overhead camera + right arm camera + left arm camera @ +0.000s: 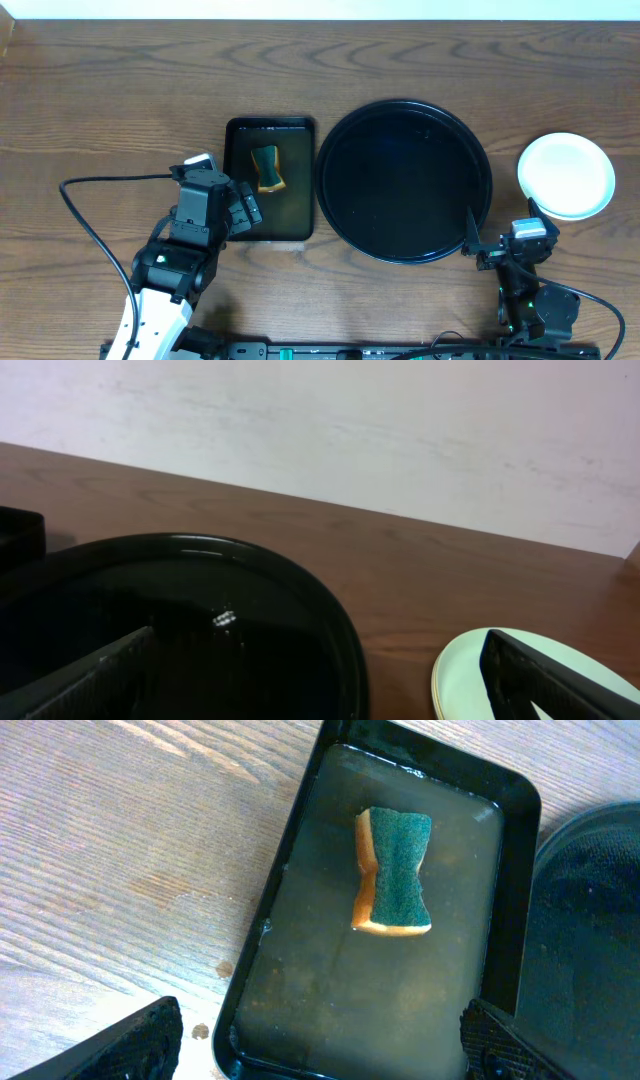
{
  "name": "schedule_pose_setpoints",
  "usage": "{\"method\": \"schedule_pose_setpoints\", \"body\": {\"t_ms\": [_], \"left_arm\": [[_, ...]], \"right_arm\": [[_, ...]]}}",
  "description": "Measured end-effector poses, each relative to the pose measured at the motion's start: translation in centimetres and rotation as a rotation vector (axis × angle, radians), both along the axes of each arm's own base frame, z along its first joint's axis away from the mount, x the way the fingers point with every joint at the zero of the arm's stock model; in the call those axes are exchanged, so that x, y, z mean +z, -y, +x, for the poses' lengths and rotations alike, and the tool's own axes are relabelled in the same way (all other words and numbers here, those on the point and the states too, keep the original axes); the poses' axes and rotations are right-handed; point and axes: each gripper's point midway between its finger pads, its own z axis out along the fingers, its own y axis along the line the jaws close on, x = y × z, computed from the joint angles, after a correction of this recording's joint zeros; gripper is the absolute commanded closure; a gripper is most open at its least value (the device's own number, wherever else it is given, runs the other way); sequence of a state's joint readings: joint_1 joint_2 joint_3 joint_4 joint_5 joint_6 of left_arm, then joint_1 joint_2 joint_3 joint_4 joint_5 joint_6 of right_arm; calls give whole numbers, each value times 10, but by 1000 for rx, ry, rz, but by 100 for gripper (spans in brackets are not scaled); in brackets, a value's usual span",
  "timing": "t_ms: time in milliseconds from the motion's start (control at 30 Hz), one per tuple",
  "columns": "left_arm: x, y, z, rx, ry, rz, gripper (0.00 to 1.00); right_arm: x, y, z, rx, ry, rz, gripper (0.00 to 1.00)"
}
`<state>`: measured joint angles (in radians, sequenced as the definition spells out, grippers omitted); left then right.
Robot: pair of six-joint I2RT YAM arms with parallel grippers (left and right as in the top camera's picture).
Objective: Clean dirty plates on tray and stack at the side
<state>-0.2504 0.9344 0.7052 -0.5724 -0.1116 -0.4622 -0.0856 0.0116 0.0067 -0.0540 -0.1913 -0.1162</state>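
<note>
Left gripper [320,1055] and right gripper [320,695] are apart, empty. Plates [566,176] sit stacked by the table's [100,100] right edge; I think they're clean.

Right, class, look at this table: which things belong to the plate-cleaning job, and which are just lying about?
Part of the job:
- stacked plates, to the right of the tray
- round black tray, with no plates on it
- sponge
- rectangular tray, which holds the sponge in murky water

Just lying about:
- nothing
</note>
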Motion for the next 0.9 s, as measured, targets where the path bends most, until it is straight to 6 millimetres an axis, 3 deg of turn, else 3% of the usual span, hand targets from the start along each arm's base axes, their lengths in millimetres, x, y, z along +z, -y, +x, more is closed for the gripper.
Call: {"method": "schedule_pose_setpoints", "body": {"t_ms": [333,533,700,900], "left_arm": [[8,-1,-1,2,31,-8,11],[26,-33,-15,112,152,-30,11],[0,-58,-41,208,185,-27,11],[-40,-67,-63,249,212,-27,11]], "right_arm": [[0,0,0,0,0,0,1],[0,0,0,1,1,2,1],[0,-1,0,3,0,3,1],[0,-1,0,3,1,3,1]]}}
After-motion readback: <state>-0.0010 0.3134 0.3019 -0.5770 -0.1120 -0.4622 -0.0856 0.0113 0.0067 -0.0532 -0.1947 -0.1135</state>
